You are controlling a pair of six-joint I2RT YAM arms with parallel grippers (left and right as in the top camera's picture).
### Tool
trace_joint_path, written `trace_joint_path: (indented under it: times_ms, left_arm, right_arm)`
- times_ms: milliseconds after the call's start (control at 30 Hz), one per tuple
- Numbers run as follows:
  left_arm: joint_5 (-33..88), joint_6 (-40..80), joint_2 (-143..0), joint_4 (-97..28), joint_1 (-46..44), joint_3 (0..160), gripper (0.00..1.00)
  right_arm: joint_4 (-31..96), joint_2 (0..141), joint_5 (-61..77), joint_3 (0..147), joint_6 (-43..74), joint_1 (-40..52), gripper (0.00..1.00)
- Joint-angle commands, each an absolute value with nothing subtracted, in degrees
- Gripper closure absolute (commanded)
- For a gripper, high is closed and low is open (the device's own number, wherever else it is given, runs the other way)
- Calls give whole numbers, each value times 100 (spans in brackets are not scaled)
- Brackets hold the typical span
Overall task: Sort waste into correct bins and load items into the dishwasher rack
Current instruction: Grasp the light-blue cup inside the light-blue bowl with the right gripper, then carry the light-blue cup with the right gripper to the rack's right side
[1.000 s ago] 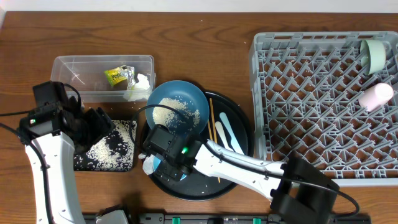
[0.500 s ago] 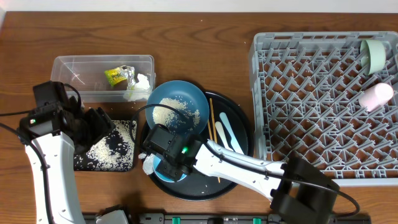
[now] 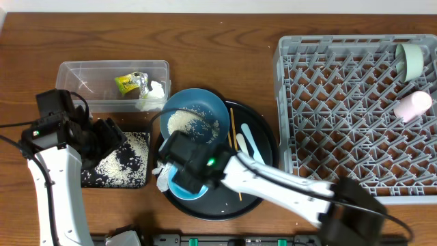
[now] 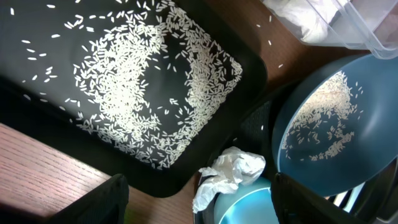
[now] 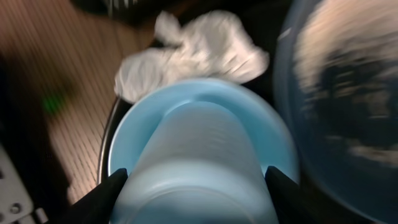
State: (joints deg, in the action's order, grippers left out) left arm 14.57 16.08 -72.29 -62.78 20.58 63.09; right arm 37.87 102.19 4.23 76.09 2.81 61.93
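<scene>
My right gripper [image 3: 186, 179] [image 5: 196, 199] is shut on a small white cup [image 5: 196, 155], just above a light-blue bowl [image 3: 179, 191] [image 5: 140, 134] on the round black tray. A crumpled white tissue [image 3: 162, 179] [image 5: 199, 53] [image 4: 230, 171] lies against the bowl's left rim. The large blue dish [image 3: 196, 123] [image 4: 323, 137] holds rice grains. My left gripper [image 3: 102, 137] [image 4: 199, 205] is open and empty above the shallow black tray [image 3: 92, 179] [image 4: 249, 68], which is strewn with rice. The clear tub [image 3: 75, 72] holds the yellow-green wrapper [image 3: 126, 83] and a tissue [image 3: 153, 92].
The grey rack [image 3: 355, 116] stands at the right with a pale-green bowl [image 3: 411, 58] and a pinkish cup [image 3: 413, 104] in it. Chopsticks [image 3: 232, 133] and white flat utensils [image 3: 249, 147] lie on the round black tray [image 3: 268, 140].
My right gripper has risen and shifted a little forward over the light-blue bowl. The left arm has not moved.
</scene>
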Motion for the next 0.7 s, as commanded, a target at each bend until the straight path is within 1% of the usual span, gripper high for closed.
trace_joint_path:
  times_ms: [0,167,300,400,667]
  left_arm:
    - [1382,1549,-7271,-6296,2082,6302,25]
    - [1385,1549,-7271,-6298,2082,6302,25]
    - [1382,1549,-7271,-6296,2082,6300,25]
    - [1385,1551,-7271,-6296,2082,6300,25]
    - [1382,1549,-7271,-6316,2082,6300,25]
  right_arm:
    - [3800,9470,353,7642,314,5826,46]
    - [4215,8659,30,7642,272,5046,47]
    - [4648,8103,-506,7642,274,4128,48]
    - [4801,7800,-626,7642,272,3232,48]
    - [4818,7754,-620,7642,298,167,50]
